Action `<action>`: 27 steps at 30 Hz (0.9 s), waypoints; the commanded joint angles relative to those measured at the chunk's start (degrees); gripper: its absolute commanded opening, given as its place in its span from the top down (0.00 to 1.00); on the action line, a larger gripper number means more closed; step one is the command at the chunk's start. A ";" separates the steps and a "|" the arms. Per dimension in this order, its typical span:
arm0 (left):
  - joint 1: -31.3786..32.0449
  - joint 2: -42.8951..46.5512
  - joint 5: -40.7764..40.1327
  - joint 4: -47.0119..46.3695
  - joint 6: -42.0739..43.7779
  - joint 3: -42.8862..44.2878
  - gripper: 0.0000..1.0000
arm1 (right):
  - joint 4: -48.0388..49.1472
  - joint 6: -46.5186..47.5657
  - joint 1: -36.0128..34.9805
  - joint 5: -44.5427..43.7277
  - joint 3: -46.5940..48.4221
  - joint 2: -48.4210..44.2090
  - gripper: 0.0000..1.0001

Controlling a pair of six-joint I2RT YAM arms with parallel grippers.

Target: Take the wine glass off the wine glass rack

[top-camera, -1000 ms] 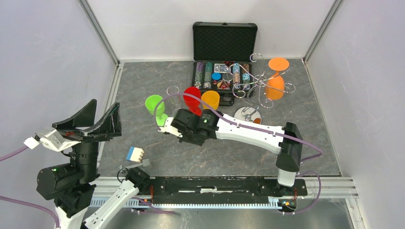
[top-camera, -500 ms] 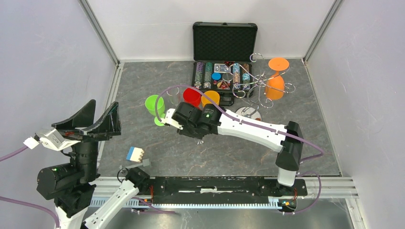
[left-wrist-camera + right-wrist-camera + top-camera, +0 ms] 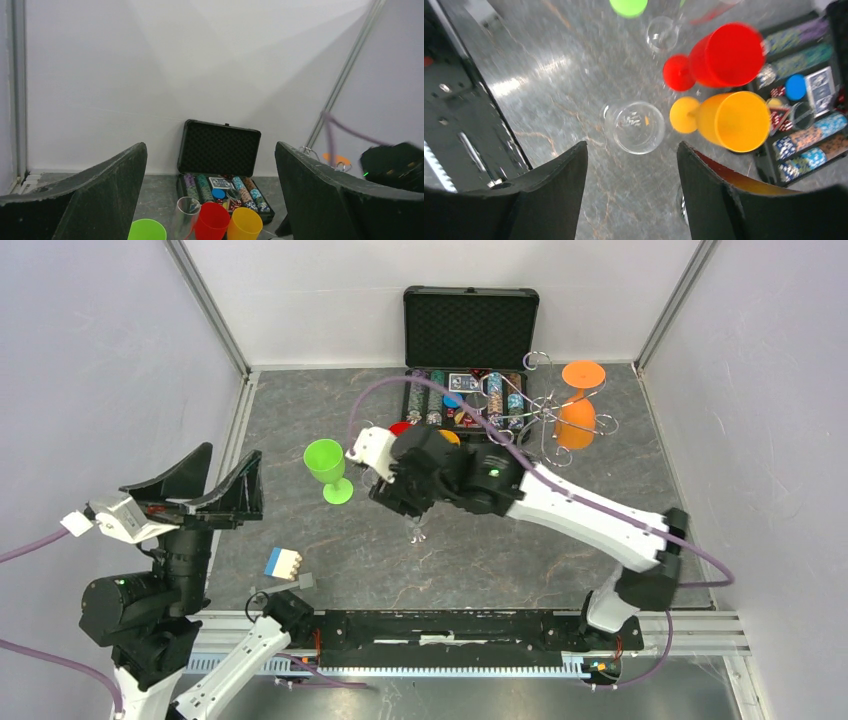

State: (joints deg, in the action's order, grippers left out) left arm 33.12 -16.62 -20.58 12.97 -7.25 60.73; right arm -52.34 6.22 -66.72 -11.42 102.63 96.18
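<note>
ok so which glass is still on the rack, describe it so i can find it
Find the open black case at the back of the table; the silver wire rack stands just right of it. The orange glass hangs from it foot up, the only glass not down on the table.

i see a green glass (image 3: 324,460), red glass (image 3: 729,52), yellow glass (image 3: 734,122) before the black case (image 3: 470,330). orange glass (image 3: 576,425), silver rack (image 3: 541,412) beside the case.
</note>
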 commanded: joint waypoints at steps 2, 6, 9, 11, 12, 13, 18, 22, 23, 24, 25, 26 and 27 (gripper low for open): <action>0.02 -3.04 6.43 2.13 -1.56 2.24 0.00 | 10.99 -2.25 0.09 1.36 -0.29 -12.99 0.26; 0.01 -4.83 9.11 2.32 -2.93 1.94 0.00 | 18.00 -1.82 0.16 -8.24 -4.08 -21.25 0.14; 0.04 -6.01 11.68 2.10 -4.18 1.87 0.00 | 20.13 -0.41 1.19 -20.63 -3.78 -23.93 0.06; 0.05 -6.69 12.93 1.74 -5.06 1.57 0.00 | 20.04 0.44 3.55 -24.29 -1.05 -23.68 0.04; 0.01 -6.85 13.36 1.39 -5.48 1.29 0.00 | 20.00 0.79 5.10 -24.82 0.35 -23.21 0.03; 0.07 -7.07 13.69 1.02 -6.10 0.91 0.00 | 19.79 0.69 8.02 -24.45 2.17 -22.57 0.02; 0.06 -9.09 17.32 0.53 -9.10 0.71 0.00 | 18.06 -1.93 22.61 -17.78 9.08 -18.16 0.02; 0.01 -10.02 19.36 0.72 -10.56 0.15 0.00 | 18.02 -7.84 32.39 -12.61 9.50 -17.80 0.06; 0.01 -10.17 19.43 0.71 -10.89 -0.18 0.00 | 18.28 -9.69 35.13 -11.26 8.91 -18.11 0.10; 0.01 -10.25 19.59 0.61 -11.18 -0.47 0.00 | 18.56 -10.92 37.91 -10.00 8.21 -18.43 0.15; 0.05 -10.32 19.68 0.40 -11.47 -0.80 0.00 | 18.63 -12.57 40.49 -8.43 7.68 -18.74 0.17; 0.04 -10.44 19.91 0.24 -11.69 -1.02 0.00 | 18.58 -14.15 43.75 -6.36 6.94 -18.92 0.20; 0.06 -10.65 20.15 0.14 -11.95 -1.14 0.00 | 18.56 -15.55 46.55 -3.46 6.07 -19.16 0.22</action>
State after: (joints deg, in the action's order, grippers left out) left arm 33.12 -26.17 -2.79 14.83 -16.01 60.40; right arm -35.24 -1.54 -28.60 -23.07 109.73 79.55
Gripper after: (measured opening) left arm 0.994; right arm 0.818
